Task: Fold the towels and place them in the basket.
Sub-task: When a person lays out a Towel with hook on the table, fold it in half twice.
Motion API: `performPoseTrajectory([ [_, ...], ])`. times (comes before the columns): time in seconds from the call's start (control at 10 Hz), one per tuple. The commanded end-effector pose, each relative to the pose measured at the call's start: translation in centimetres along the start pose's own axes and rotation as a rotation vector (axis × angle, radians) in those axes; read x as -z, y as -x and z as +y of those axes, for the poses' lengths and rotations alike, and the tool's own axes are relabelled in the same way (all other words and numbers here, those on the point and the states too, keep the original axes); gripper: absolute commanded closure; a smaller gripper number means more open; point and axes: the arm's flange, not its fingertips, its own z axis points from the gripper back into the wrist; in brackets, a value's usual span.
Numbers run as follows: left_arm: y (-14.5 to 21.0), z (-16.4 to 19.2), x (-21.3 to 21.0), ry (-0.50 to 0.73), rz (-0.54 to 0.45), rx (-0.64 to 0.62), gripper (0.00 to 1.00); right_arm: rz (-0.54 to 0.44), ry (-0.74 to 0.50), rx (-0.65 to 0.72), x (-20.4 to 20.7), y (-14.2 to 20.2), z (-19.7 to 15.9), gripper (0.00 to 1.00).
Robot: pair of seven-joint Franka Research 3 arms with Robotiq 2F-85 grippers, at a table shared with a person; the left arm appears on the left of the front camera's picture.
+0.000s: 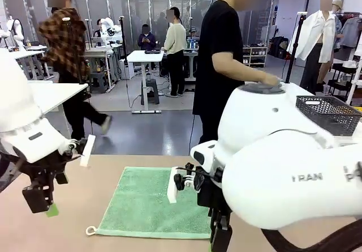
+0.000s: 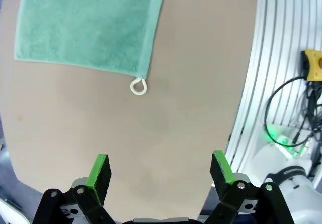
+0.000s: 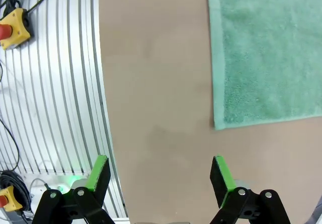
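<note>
One mint-green towel [image 1: 153, 204] lies flat and unfolded on the tan table, its white loop [image 1: 90, 230] at the near left corner. My left gripper [image 1: 45, 206] hovers open just left of it. In the left wrist view the towel [image 2: 85, 22] and its loop [image 2: 139, 86] lie ahead of the open left gripper [image 2: 161, 171], which holds nothing. My right gripper [image 1: 220, 238] hangs low at the towel's near right corner. In the right wrist view it [image 3: 161, 173] is open and empty beside the towel's corner [image 3: 266, 48]. The dark mesh basket [image 1: 331, 113] stands at the far right.
A person in black [image 1: 220, 54] stands at the far side, one hand [image 1: 266, 81] resting near my right arm's housing. The table's ribbed metal edge [image 3: 50, 108] and a yellow stop box [image 3: 12, 30] lie close to the right gripper. Bare tabletop [image 2: 151, 133] surrounds the towel.
</note>
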Motion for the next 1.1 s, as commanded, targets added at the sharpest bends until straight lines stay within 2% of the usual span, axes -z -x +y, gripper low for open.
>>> performPoseTrajectory([
  [0.0,2.2,-1.9,5.9,-0.007,-0.027,0.058,0.00,0.037,0.026,-0.018,1.8,-0.6,-1.0,0.00],
  [0.3,1.3,-1.0,8.9,-0.020,-0.029,0.057,0.00,0.080,0.027,-0.066,4.1,-0.6,-2.3,0.00],
  [0.5,-0.2,-1.1,10.7,-0.049,0.027,0.072,0.00,0.088,0.035,-0.070,5.7,-0.1,-3.8,0.00],
  [1.0,-1.1,-1.9,11.7,-0.045,0.029,0.082,0.00,0.071,0.050,-0.062,7.4,-0.2,-5.5,0.00],
])
